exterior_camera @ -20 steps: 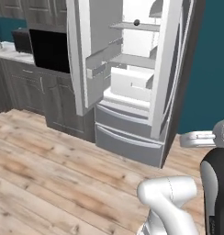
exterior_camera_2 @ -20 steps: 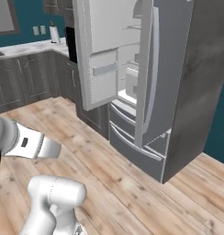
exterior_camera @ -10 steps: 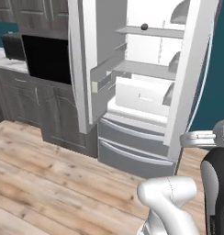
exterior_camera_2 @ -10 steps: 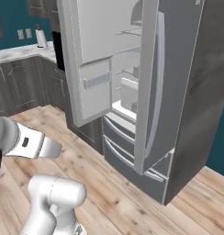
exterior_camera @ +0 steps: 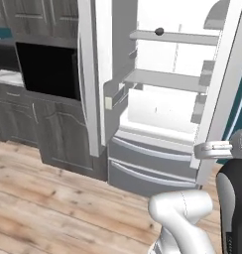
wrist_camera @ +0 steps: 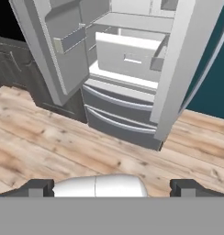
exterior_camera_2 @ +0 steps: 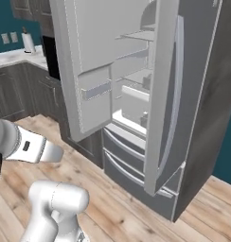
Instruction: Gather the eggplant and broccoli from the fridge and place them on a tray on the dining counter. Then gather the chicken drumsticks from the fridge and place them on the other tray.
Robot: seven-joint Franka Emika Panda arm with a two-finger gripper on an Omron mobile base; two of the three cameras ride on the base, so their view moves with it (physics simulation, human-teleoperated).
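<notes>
Fridge interior open to the front between both swung-out doors. Shelves split the space; wooden floor ahead lies bare.

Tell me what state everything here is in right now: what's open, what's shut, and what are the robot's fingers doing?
Fridge: both upper doors swung open.
Left fridge door: open, its bin looks empty.
Right fridge door: open.
Lower freezer drawers: both shut.
Dark item on upper shelf: resting there, too small to identify.
Fingers: spread wide apart, holding nothing.
Microwave: shut.
</notes>
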